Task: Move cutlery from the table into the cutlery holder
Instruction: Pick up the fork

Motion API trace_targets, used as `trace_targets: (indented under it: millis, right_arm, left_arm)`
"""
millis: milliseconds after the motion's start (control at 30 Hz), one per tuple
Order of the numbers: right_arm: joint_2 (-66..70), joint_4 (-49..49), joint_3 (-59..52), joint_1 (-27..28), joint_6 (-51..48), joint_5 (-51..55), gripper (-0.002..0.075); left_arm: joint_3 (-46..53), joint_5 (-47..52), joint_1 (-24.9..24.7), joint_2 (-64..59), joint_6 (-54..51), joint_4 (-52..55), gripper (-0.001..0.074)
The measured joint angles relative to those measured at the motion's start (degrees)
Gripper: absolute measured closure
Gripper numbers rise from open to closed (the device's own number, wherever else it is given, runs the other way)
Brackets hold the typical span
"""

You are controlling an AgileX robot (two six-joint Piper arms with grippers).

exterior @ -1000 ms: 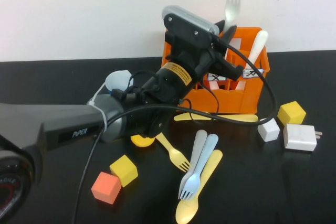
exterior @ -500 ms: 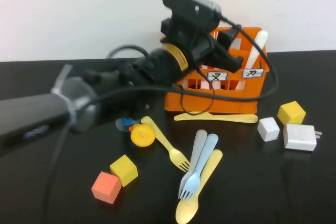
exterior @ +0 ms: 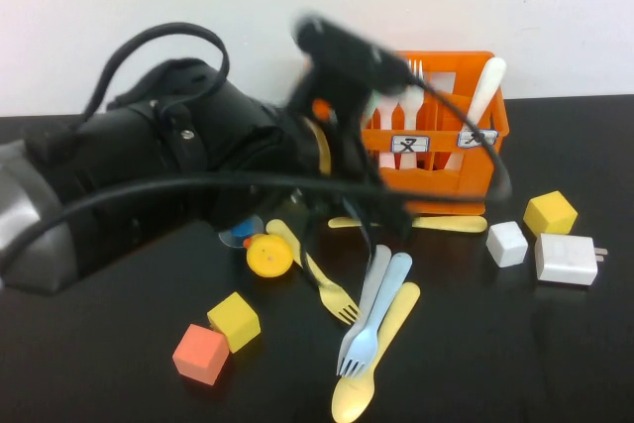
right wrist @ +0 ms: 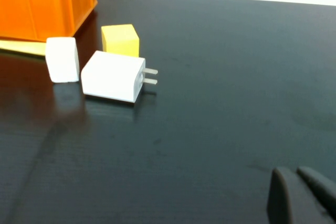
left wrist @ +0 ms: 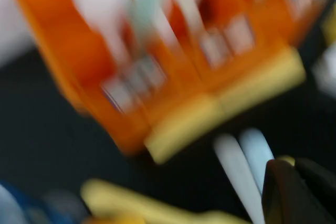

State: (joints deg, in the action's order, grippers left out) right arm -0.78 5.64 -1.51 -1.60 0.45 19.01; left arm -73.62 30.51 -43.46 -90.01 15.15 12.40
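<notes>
Cutlery stands in your orange crate [exterior: 451, 136] at upper right of the high view; a grey fork [exterior: 362, 309], blue fork [exterior: 379, 314] and yellow spoon [exterior: 374, 354] lie at lower centre. Your left gripper [left wrist: 299, 192] hangs before the crate, right gripper [right wrist: 299, 195] low over bare table, fingertips together on both.
</notes>
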Motion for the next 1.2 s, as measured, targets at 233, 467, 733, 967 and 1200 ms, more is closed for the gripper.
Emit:
trace_targets:
  millis: [233, 467, 733, 967, 1200]
  right_arm:
    - [0.00, 0.00, 0.00, 0.00, 0.00, 0.00, 0.0729]
    - [0.00, 0.00, 0.00, 0.00, 0.00, 0.00, 0.0729]
    - [0.00, 0.00, 0.00, 0.00, 0.00, 0.00, 0.0729]
    - [0.00, 0.00, 0.00, 0.00, 0.00, 0.00, 0.0729]
    - [0.00, 0.00, 0.00, 0.00, 0.00, 0.00, 0.0729]
  left_arm:
    - [0.00, 13.93, -2.35, -2.28, -12.67, -14.23, 0.0729]
    - [0.00, 16.19, -2.35, -6.78, -14.33, -16.82, 0.0524]
    - [-1.80, 16.19, -2.35, -11.67, -13.35, -18.11, 0.0430]
    - [-6.03, 18.39, -2.35, -15.65, -13.25, -18.45, 0.0427]
    - [-10.92, 20.99, -2.35, -20.08, -13.18, -18.43, 0.0427]
